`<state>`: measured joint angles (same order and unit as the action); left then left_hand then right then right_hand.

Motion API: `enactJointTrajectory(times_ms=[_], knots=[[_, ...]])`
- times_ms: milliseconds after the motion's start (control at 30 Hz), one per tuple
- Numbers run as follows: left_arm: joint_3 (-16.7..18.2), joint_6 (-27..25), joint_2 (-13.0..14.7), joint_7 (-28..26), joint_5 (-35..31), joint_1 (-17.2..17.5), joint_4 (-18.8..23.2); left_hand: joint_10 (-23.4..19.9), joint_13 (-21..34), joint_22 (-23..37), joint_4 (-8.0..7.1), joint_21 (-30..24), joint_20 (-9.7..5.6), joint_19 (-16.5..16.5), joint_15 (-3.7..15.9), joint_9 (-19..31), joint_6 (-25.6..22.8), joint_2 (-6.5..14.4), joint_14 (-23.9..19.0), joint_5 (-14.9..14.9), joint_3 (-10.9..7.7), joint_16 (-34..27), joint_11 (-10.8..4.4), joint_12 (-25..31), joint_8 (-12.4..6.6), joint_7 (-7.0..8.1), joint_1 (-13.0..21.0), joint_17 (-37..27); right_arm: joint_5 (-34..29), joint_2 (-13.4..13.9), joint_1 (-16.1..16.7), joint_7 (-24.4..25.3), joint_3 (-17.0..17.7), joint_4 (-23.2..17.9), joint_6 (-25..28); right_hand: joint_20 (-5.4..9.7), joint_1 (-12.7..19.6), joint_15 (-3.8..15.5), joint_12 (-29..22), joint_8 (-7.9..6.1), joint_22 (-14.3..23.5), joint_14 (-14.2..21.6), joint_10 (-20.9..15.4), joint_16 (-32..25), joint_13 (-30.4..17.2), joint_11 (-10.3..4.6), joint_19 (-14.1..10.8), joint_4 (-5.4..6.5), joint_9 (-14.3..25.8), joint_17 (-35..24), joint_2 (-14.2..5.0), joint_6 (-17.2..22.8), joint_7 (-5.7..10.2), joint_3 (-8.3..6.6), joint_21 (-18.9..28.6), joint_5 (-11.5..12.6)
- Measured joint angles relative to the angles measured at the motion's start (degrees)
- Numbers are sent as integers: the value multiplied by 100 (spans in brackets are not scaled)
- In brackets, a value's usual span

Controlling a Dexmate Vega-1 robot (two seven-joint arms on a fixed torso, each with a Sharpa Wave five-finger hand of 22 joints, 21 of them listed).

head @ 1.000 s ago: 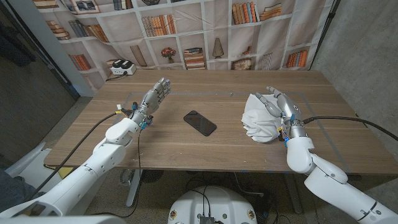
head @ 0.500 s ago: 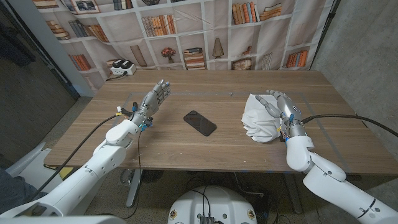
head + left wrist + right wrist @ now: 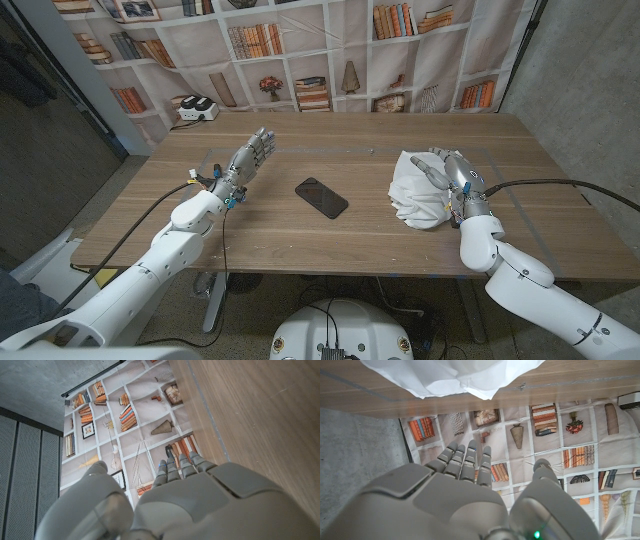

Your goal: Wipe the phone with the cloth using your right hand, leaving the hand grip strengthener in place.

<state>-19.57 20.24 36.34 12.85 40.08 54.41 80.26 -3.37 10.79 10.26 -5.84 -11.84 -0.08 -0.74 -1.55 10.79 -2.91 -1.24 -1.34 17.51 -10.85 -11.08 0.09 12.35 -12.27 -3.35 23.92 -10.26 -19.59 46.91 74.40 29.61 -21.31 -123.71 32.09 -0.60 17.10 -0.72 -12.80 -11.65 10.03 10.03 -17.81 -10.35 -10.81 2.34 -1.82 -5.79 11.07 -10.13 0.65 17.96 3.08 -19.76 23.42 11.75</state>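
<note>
On the table's right side, right hand (image 3: 452, 172) has sunk slightly but is still above the white cloth (image 3: 418, 190), fingers spread, no grasp yet. Left hand (image 3: 247, 160) idle, fingers apart. Phone (image 3: 322, 197) mid-table, unwiped; grab comes next.

Wooden table (image 3: 300, 235): phone (image 3: 322, 197), cloth (image 3: 415, 190)

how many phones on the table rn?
1. The phone lies flat near the table's middle, between the left hand and the white cloth beside the right hand. The crumpled cloth could hide something.
</note>
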Motion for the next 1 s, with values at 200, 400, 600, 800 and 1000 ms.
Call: enactJointTrajectory(times_ms=[200, 400, 600, 800, 1000], knots=[[-1, -33, 37, 0, 2, -1, 15, 1, 0, 0, 0, 0, 0, 0, 0, 0, -54, 0, 0, -40, 0, 0, 2, 0, 0, 1, 0, 0, 41, 42, -40, -19, -64, -4, 194, 0, 0, 0, 0, 0, 0, 0, 0, 0, 0, 0, 0, -23, 0, 0, 0, 34, 32, 24, -19, 0], [1, -57, 47, -5, 3, -1, 31, 2, 0, 0, 0, 0, 0, 0, 0, 0, -58, 0, 0, -40, 0, 0, 2, 0, 0, -3, 0, 0, 53, 79, -75, -22, -126, -5, 238, 0, 22, 0, 0, 0, 0, 0, 0, 0, 0, 0, 0, -23, 0, 0, 22, 21, 44, 23, -34, 0], [4, -62, 78, -15, -3, 20, 83, -8, 0, 0, 18, 0, 0, 0, 1, 0, -58, -1, 1, -40, 18, 0, 11, 0, 0, -3, 0, 0, 119, 121, -114, -31, -203, -3, 385, -2, 22, 0, 0, 4, 0, 0, 30, 0, -27, -31, -1, -39, -1, 0, 22, 3, 63, 40, -34, 0], [5, -66, 88, -41, -23, 31, 132, -8, 0, 0, 17, 0, -1, 0, 1, 0, -58, -1, 1, -40, 17, 0, 11, 0, 0, -3, -1, 0, 158, 189, -166, -93, -276, 1, 515, -32, 33, 0, 0, 27, 0, 1, 76, 0, -27, -13, -32, -39, -1, -1, 33, -64, 60, 40, -66, 0], [5, -85, 94, -58, -34, 43, 168, -8, 0, 0, 17, 0, -1, 0, 1, -1, -58, -1, 1, -40, 17, 0, 11, 0, 0, -3, -1, 0, 181, 255, -213, -150, -336, 2, 622, -44, 45, -42, 31, 67, -1, -42, 165, 0, -27, -2, -44, -79, -1, -1, 45, -172, 52, 31, -66, 0]])
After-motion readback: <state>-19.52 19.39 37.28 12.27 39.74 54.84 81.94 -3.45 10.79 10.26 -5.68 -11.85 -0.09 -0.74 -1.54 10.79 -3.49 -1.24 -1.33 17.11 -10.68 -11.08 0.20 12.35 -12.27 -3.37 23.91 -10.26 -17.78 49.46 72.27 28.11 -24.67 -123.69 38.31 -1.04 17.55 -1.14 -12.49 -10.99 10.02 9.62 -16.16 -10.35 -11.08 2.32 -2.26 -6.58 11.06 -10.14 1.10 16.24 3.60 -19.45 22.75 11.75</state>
